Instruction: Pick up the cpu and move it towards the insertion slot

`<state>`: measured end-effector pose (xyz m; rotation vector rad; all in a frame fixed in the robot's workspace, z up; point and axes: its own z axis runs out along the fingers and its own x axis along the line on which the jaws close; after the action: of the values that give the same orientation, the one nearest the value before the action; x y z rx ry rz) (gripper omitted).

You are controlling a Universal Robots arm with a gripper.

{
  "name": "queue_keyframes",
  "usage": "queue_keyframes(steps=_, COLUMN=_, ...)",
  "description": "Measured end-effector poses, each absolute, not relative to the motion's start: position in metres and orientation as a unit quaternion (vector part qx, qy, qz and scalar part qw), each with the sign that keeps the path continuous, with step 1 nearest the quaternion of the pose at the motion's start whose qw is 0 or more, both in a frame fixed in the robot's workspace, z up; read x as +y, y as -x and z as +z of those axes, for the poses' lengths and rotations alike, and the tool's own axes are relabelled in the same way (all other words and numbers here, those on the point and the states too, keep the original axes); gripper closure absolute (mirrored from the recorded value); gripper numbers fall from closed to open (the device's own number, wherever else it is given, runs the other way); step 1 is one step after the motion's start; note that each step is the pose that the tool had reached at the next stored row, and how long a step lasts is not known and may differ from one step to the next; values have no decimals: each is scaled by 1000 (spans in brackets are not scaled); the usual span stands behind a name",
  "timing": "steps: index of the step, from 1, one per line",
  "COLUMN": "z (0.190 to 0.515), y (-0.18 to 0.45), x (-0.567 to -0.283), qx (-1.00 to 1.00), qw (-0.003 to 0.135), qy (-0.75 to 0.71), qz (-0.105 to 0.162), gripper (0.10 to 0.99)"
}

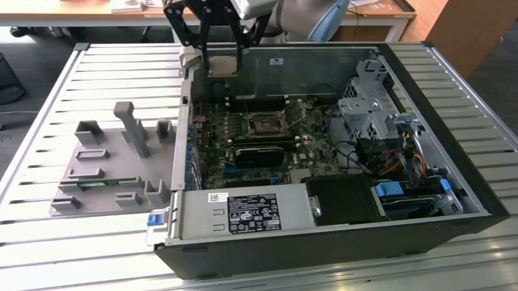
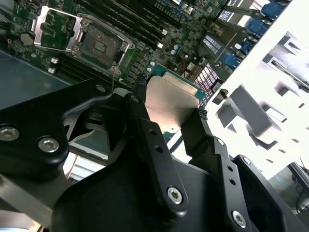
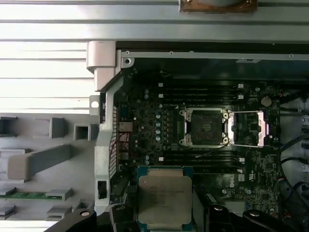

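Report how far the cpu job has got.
Pickup looks done: the hand is shut on the cpu and holds it in the air above the open computer case. Left: the insertion slot sits open and empty on the motherboard, and the cpu has not reached it.

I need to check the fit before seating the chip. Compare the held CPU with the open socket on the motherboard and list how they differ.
The square silvery metal-topped cpu is held up between the black end effector fingers; the dark square insertion slot sits fixed on the green board. The cpu's face is pale and plain; the slot's centre is dark, with a shiny metal frame swung open beside it. The cpu hangs short of the slot. Both are square.
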<state>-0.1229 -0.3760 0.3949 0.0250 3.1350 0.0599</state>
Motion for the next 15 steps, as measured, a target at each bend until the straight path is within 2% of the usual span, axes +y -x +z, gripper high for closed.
queue_keyframes(steps=15, z=395, y=102, x=-366, qx=1000, qw=3, qy=-8, qz=20, gripper=549)
